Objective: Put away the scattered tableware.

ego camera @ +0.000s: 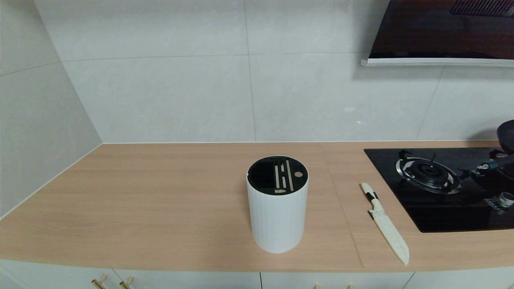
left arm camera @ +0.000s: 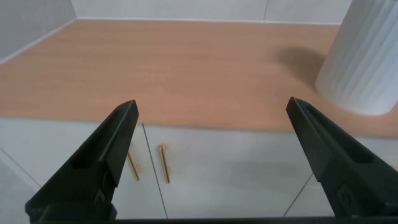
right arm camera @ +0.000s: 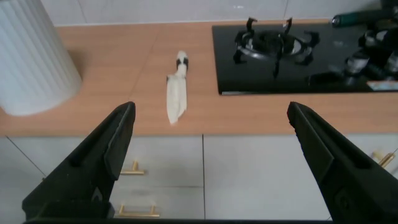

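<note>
A white knife (ego camera: 384, 223) with a black band on its handle lies flat on the wooden counter (ego camera: 160, 200), between the holder and the hob, blade toward the front edge. The right wrist view shows the knife (right arm camera: 178, 93) too. A white ribbed cylindrical knife holder (ego camera: 277, 204) with a black slotted top stands upright mid-counter. My left gripper (left arm camera: 211, 137) is open, held in front of the counter edge, left of the holder (left arm camera: 367, 59). My right gripper (right arm camera: 211, 140) is open too, off the counter's front edge, short of the knife.
A black gas hob (ego camera: 441, 184) with a burner (ego camera: 426, 170) fills the counter's right end; a dark pan (ego camera: 506, 138) sits at its far right. A range hood (ego camera: 441, 36) hangs above. Cabinet doors with brass handles (left arm camera: 163, 163) lie below the counter. Tiled walls close off the back and left.
</note>
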